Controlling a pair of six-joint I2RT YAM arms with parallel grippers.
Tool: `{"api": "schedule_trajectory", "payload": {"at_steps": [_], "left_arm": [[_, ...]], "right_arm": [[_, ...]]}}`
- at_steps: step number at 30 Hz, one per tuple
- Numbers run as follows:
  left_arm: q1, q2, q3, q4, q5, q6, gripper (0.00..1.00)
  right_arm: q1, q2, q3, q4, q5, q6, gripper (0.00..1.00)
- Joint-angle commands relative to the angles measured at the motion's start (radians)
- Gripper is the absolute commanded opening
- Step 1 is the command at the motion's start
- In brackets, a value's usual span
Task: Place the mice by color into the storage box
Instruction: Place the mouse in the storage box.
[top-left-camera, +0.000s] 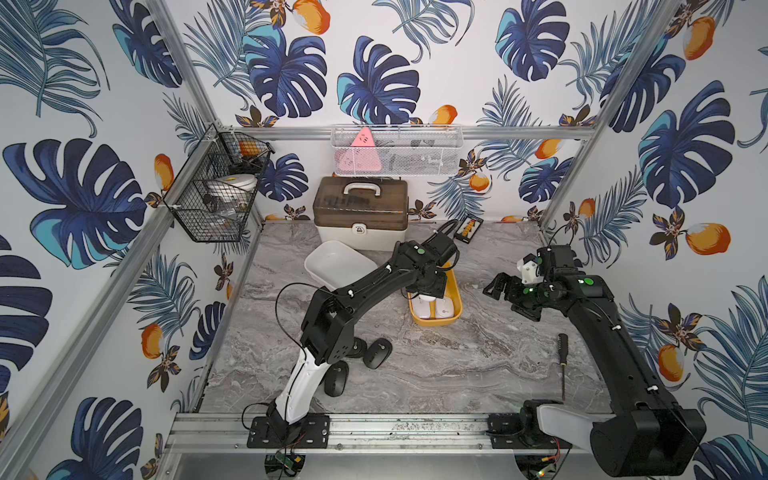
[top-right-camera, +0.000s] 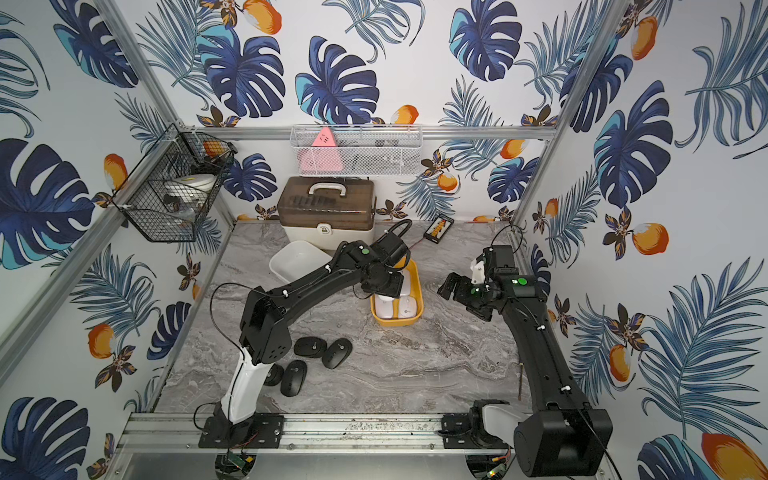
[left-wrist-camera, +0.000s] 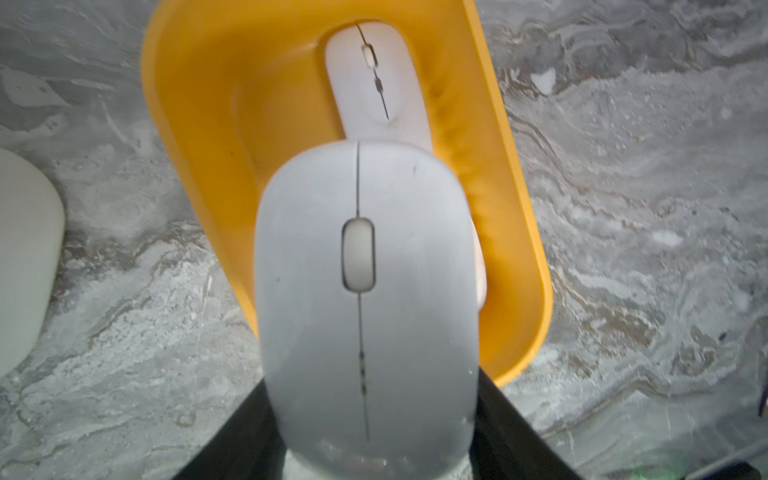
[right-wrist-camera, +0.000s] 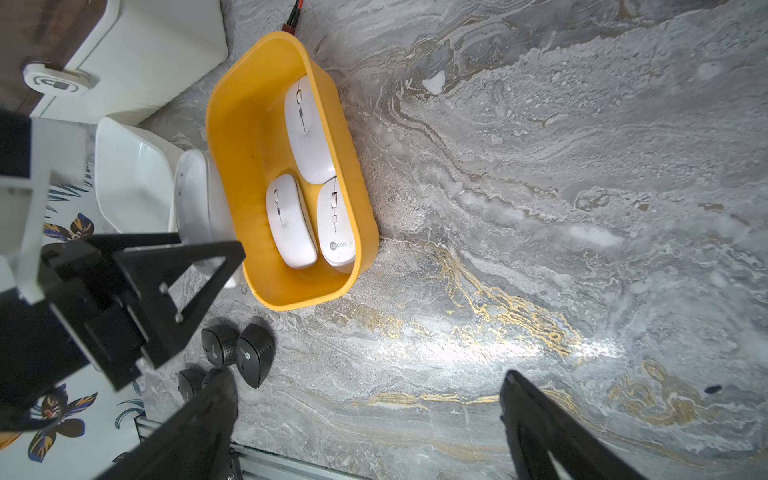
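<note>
A white mouse (left-wrist-camera: 361, 291) clasped in the left gripper (left-wrist-camera: 370, 415), yellow box (left-wrist-camera: 511, 166) just beneath it, right gripper (right-wrist-camera: 365, 382) spread wide beside the box.

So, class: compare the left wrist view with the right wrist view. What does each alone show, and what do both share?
Left wrist only: the held white mouse's top face and scroll wheel, close up. Right wrist only: all three white mice in the yellow bin, black mice on the marble table, the latched case. Both: that bin, the white tray, the table.
</note>
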Motion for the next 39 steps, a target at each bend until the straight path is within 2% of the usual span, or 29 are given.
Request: {"api": "schedule_trajectory", "payload": {"at_steps": [1,9,21,33,39], "left_arm": [[0.038,0.048,0.057,-0.008,-0.033,-0.004,0.58],[0.081,0.211,0.246,-0.01,-0.032,-0.015,0.59],[0.087,0.236,0.189,0.039,-0.073,-0.055,0.63],[0.088,0.281,0.187,0.031,-0.125,-0.094,0.75],[0.087,0.251,0.166,0.038,-0.131,-0.098,0.79]], "right_arm": [[0.001,0.009,-0.003,0.029,-0.041,0.006,1.0],[0.001,0.037,-0.006,0.057,-0.103,0.011,1.0],[0.002,0.074,-0.034,0.101,-0.138,0.014,1.0],[0.002,0.09,-0.068,0.135,-0.146,0.009,1.0],[0.003,0.095,-0.074,0.146,-0.154,0.01,1.0]]}}
